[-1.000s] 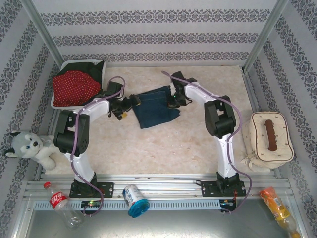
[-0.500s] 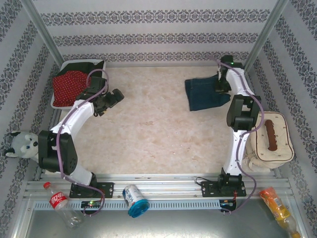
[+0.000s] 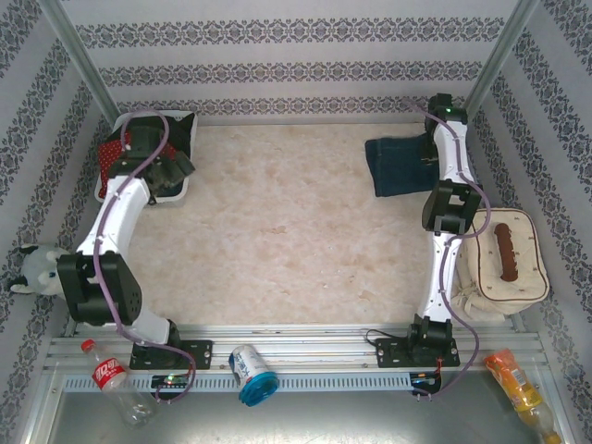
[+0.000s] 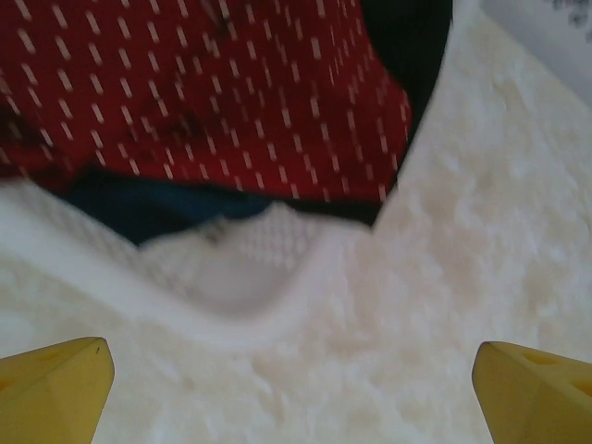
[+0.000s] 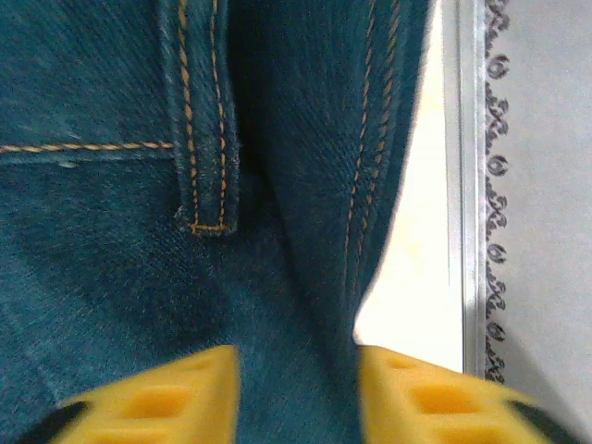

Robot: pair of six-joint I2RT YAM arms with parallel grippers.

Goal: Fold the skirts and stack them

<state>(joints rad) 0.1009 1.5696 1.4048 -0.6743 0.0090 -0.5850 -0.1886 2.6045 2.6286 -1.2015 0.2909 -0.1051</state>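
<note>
Denim skirt [image 3: 400,166] is lying at two o'clock on the table [image 3: 277,231], a fold sitting between the right gripper's [image 5: 296,393] part-spread fingers; whether it is gripping is unclear. Left gripper [image 4: 296,393] is hovering wide open over the basket [image 4: 231,296] at ten o'clock, where the red skirt [image 4: 203,92] is lying.

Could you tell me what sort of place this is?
Probably a robot test cell: patterned wall panels on metal posts box in a tabletop, with a left arm and right arm bolted to a rail.
</note>
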